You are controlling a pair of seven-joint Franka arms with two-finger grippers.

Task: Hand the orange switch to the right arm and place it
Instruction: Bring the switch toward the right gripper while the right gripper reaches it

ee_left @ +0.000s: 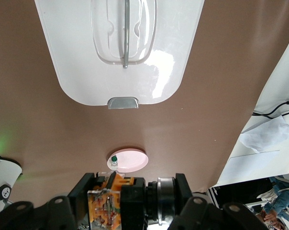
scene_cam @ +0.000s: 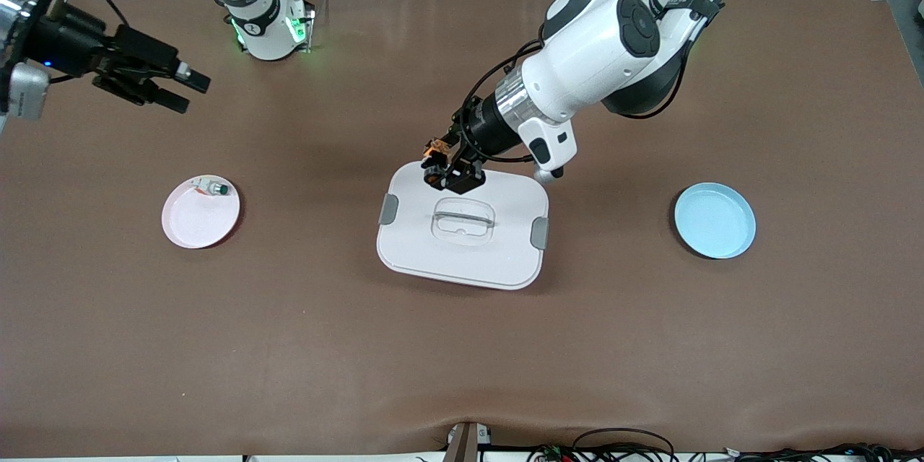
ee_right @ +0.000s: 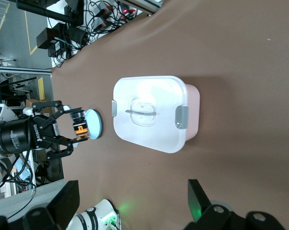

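Hanging in the middle of the front view, the orange switch (scene_cam: 434, 152) sat pinched in the left hand (scene_cam: 442, 167), its orange cap and terminals showing between the black fingers (ee_left: 82, 192), over the edge of the white lidded box (scene_cam: 462, 225) that lay toward the robots' bases. The box stood on the brown surface (scene_cam: 462, 346), its clear handle (scene_cam: 463, 219) in the lid's centre and a grey latch (scene_cam: 388, 209) at each short end. At the upper left of that frame the right hand (scene_cam: 184, 90) hung in the air over bare surface, fingers spread apart and holding nothing. Below it, at centre left, lay a pink plate (scene_cam: 200, 220) carrying a small green-capped clear bottle. A light blue plate (scene_cam: 715, 220) sat at centre right.
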